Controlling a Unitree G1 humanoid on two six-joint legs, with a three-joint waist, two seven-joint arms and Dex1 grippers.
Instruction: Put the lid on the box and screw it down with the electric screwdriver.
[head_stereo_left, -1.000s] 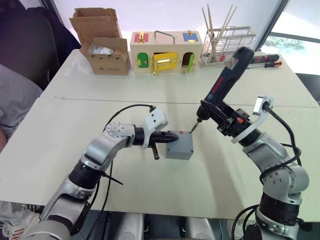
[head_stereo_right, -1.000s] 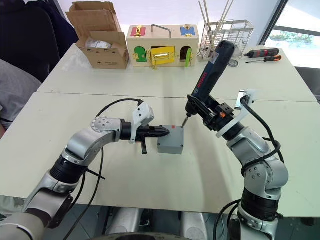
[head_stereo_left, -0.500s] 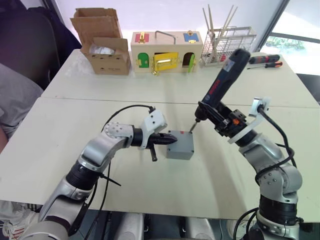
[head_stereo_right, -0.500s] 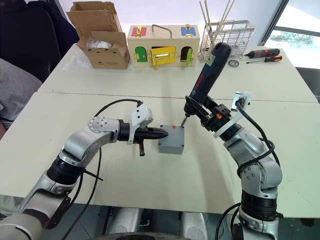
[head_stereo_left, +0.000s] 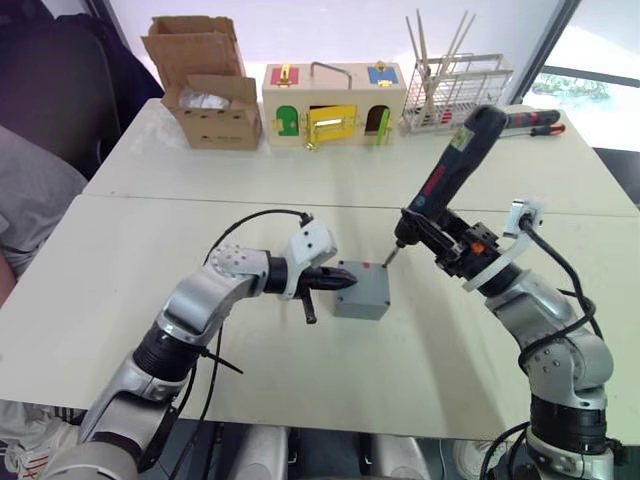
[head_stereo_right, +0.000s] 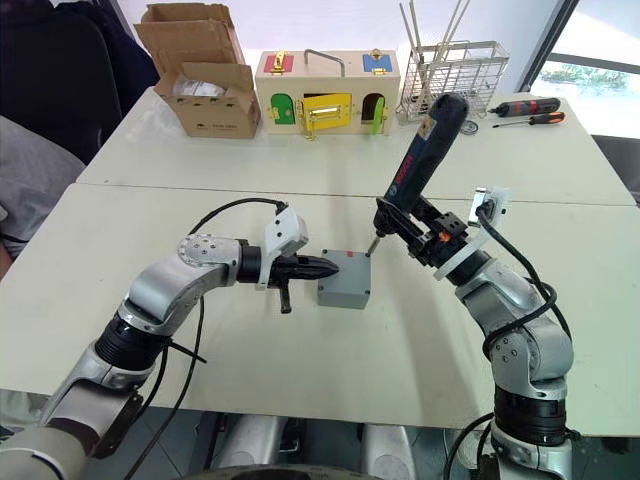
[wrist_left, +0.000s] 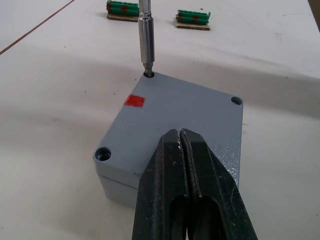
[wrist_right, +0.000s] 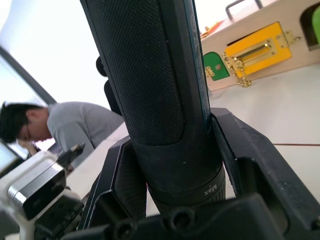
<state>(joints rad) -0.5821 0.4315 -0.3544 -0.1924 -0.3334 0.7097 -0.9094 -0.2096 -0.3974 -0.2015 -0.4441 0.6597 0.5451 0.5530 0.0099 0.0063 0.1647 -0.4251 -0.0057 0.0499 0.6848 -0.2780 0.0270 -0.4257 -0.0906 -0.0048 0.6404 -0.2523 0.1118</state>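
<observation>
The left gripper (wrist_left: 181, 137) has its two black fingers pressed together with no gap, their tips resting on the near-left part of the lid (wrist_left: 186, 116), which already sits on the box (head_stereo_left: 361, 290) in the middle of the near desk (head_stereo_left: 120, 290). The right gripper (wrist_right: 172, 165) is clamped around the thick black body of the electric screwdriver (head_stereo_left: 450, 172), holding it tilted so the handle leans up and to the right while the thin metal bit (wrist_left: 146, 35) points down into the lid's far corner hole, just beside a small red mark (wrist_left: 134, 100). On the lid three corner holes can be counted in the left wrist view; the fourth corner is hidden there behind the left gripper's fingers. Whether a screw sits in the hole under the bit cannot be made out. There are two desks set edge to edge, the far one carrying one brown cardboard box (head_stereo_left: 203, 85), one wooden box with coloured doors (head_stereo_left: 333, 103), one wire rack (head_stereo_left: 453, 88) holding several thin sticks, and two red-and-black hand screwdrivers (head_stereo_right: 527, 108) at the far right. Two small green blocks (wrist_left: 192, 17) lie beyond the box in the left wrist view. A person in a grey shirt (wrist_right: 75, 125) sits at the far left, cut off by the edge of the picture.
</observation>
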